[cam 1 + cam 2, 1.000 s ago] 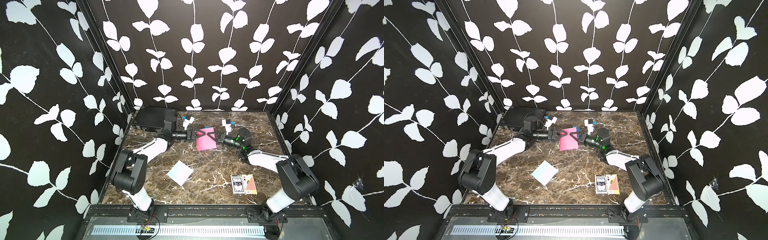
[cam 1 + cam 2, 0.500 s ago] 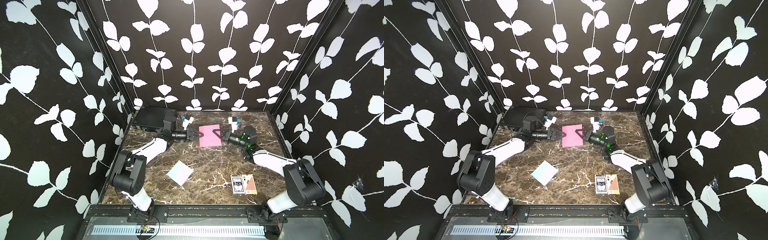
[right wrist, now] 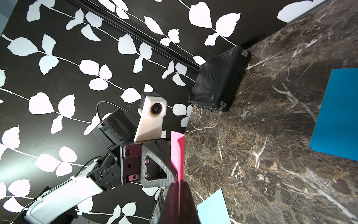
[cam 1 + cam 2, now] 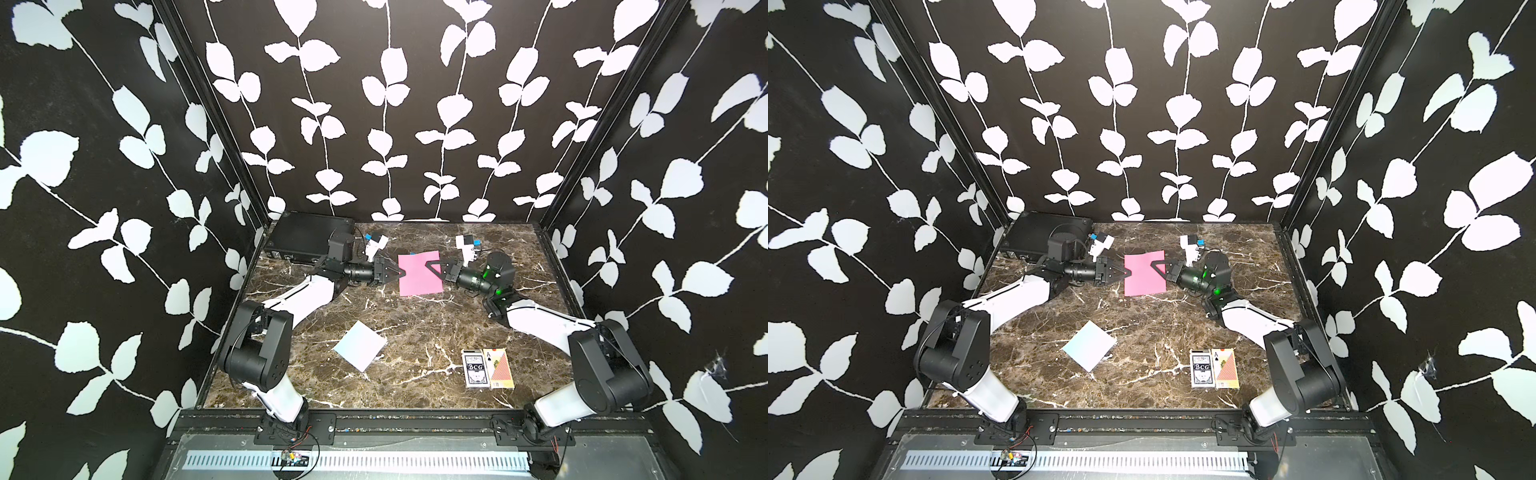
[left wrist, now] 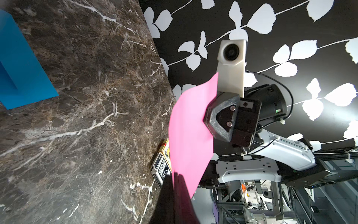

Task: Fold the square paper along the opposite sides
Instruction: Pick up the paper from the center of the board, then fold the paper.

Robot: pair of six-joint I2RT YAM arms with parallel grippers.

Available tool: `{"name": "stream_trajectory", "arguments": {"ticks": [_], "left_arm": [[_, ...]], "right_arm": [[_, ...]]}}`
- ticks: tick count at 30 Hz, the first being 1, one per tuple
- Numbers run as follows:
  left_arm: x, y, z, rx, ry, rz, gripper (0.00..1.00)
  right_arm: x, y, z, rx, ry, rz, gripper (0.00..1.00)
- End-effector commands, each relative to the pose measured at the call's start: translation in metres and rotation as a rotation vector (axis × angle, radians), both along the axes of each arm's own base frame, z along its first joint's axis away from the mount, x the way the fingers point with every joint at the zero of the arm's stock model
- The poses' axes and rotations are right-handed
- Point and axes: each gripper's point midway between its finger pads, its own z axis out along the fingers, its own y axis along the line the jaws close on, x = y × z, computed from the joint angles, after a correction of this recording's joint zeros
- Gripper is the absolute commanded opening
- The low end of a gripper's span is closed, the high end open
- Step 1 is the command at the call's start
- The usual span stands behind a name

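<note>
I have the pink paper (image 4: 419, 274) held up off the worktop (image 4: 415, 328), near the middle of its back edge. The left gripper (image 4: 400, 272) is pinched tight on the sheet's left edge. The right gripper (image 4: 431, 266) is pinched tight on the opposite edge, so the paper (image 4: 1144, 276) spans between the two.

Through the left wrist camera the paper (image 5: 190, 135) bows in a soft curve from my closed fingers (image 5: 166, 199) across to the right gripper (image 5: 206, 120). Through the right wrist camera I see it nearly edge-on, and the left gripper (image 3: 171, 168) clamps its far edge.

A dark blue sheet (image 3: 339, 116) lies flat on the worktop near the pink one. A pale blue sheet (image 4: 360, 345) lies toward the front left, well apart from the grippers. A pack of cards (image 4: 476, 368) sits near the front right corner, and a black case (image 4: 303, 239) fills the back left corner.
</note>
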Motion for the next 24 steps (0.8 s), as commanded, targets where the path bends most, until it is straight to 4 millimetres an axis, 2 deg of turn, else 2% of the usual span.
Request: {"name": "stream_trajectory", "arguments": {"ticks": [1, 4, 7, 12, 17, 20, 24], "left_arm": [[-0.002, 0.001, 0.028, -0.018, -0.088, -0.003, 0.00], [-0.006, 0.002, 0.035, -0.010, -0.109, -0.013, 0.00], [-0.014, 0.004, 0.046, -0.014, -0.143, -0.035, 0.00], [-0.028, 0.005, 0.062, -0.045, -0.183, -0.077, 0.00], [-0.033, 0.006, 0.072, -0.084, -0.214, -0.092, 0.00], [-0.033, 0.005, 0.076, -0.103, -0.220, -0.094, 0.00], [-0.032, 0.004, 0.076, -0.109, -0.224, -0.103, 0.00]], "right_arm": [[-0.004, -0.001, 0.002, -0.021, -0.038, 0.017, 0.10], [-0.002, -0.002, -0.011, -0.086, -0.019, 0.015, 0.28], [0.002, -0.003, -0.030, -0.166, -0.006, 0.014, 0.41], [0.017, 0.005, -0.060, -0.186, 0.041, 0.035, 0.44], [0.030, 0.020, -0.079, -0.126, 0.085, 0.069, 0.44], [0.029, 0.032, -0.080, -0.092, 0.082, 0.097, 0.46], [0.020, 0.043, -0.069, -0.040, 0.061, 0.139, 0.48]]}}
